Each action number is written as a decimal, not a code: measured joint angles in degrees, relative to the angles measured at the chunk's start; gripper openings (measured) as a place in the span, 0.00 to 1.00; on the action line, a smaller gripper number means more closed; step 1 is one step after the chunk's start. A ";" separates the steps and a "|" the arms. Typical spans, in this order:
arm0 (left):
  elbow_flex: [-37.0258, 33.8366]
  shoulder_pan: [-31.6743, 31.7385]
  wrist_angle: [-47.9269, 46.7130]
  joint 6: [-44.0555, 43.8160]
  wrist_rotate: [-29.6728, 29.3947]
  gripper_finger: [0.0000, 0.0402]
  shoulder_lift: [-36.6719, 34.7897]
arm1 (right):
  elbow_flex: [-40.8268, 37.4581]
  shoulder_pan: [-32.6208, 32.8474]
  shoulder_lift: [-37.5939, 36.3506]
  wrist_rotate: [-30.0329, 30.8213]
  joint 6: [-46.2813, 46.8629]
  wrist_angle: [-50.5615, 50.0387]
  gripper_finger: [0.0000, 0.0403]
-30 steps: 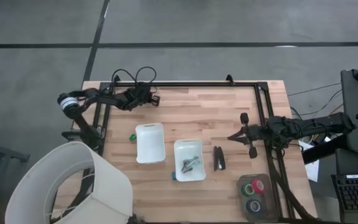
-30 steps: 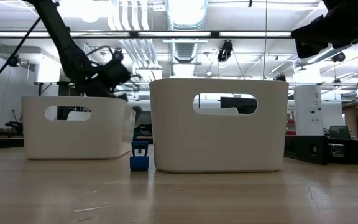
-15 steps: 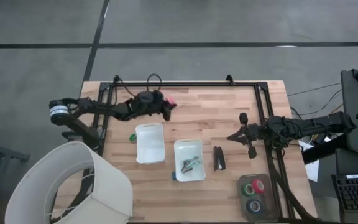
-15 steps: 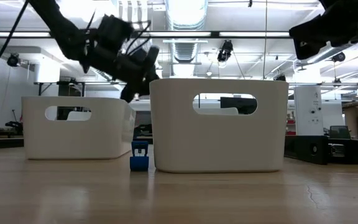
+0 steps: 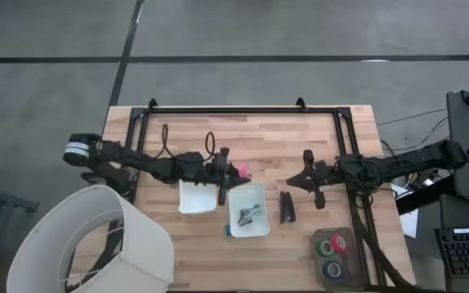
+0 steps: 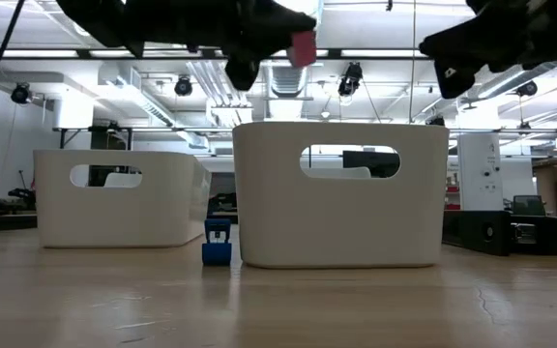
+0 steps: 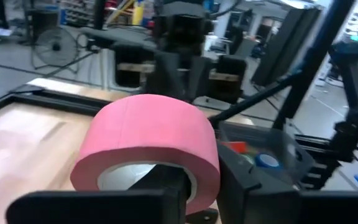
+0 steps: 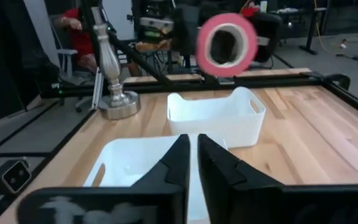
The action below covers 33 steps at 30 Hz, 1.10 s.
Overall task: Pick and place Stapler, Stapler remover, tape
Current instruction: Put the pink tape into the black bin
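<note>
Black stapler (image 5: 287, 207) flat on desk (image 5: 275, 138), just right of right white tray (image 5: 247, 209).

Red, green, blue tape rolls (image 5: 332, 256) in dark holder at desk's near right corner.

Left tool (image 5: 236, 171) pinching pink tape roll (image 5: 242, 171) in air above right tray's far edge (left tray (image 5: 196, 186) beside).

Right tool (image 5: 298, 181) in air beyond stapler, fingers nearly pressed together, holding nothing.

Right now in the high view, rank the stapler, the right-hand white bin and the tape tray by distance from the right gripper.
From the right gripper:
1. Stapler, just below it.
2. Right-hand white bin, farther left.
3. Tape tray, at the table's bottom right corner.
</note>
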 joint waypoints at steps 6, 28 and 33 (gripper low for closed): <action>2.34 -3.46 0.26 0.94 0.03 0.14 3.23 | -0.02 0.00 7.23 0.01 0.89 8.29 0.23; 19.09 -5.31 -1.21 1.68 6.37 0.15 20.96 | 0.17 0.04 13.83 1.51 2.16 17.69 0.49; 20.14 -4.99 -2.39 2.85 5.88 0.15 20.77 | 0.17 0.13 13.94 1.11 2.34 17.15 0.49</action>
